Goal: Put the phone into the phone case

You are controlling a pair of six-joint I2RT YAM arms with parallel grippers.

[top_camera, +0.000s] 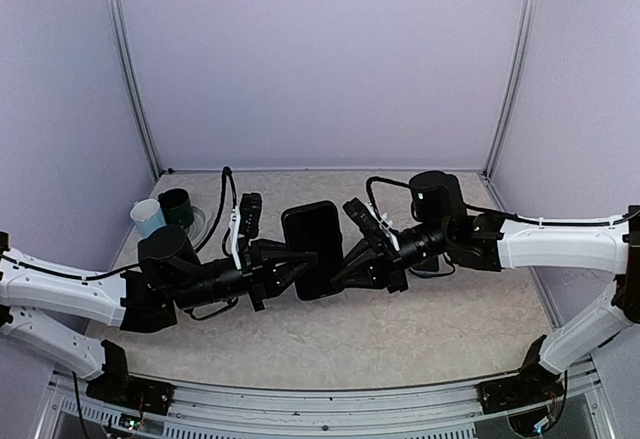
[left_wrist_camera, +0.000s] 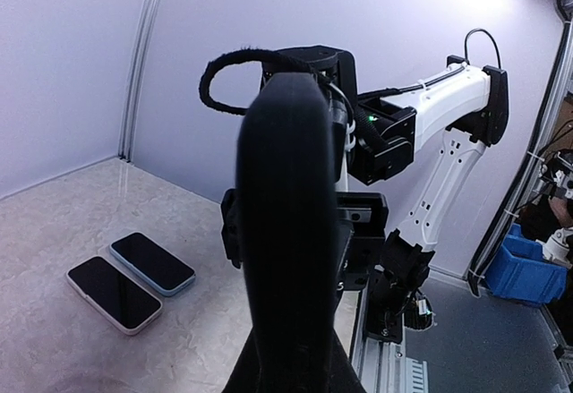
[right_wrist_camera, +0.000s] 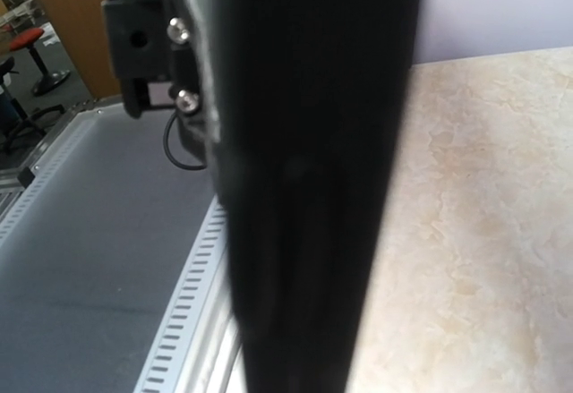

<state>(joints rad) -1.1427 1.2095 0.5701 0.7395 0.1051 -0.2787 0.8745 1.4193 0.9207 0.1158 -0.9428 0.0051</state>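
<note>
A black slab with a glossy face, the phone with its black case (top_camera: 312,247), is held above the middle of the table between both arms. I cannot tell phone from case or how far one sits in the other. My left gripper (top_camera: 300,263) grips its left edge and my right gripper (top_camera: 343,262) its right edge. In the left wrist view the slab (left_wrist_camera: 286,232) stands edge-on and fills the space between the jaws of my left gripper (left_wrist_camera: 288,362). In the right wrist view it (right_wrist_camera: 309,142) is a blurred dark bar hiding my right gripper (right_wrist_camera: 304,339).
Two more phones lie face up side by side on the table, one in a light-blue case (left_wrist_camera: 152,263) and one in a pale case (left_wrist_camera: 115,294). A light-blue cup (top_camera: 147,218) and a dark green cup (top_camera: 177,205) stand at the far left. The slotted front rail (right_wrist_camera: 183,321) runs along the near edge.
</note>
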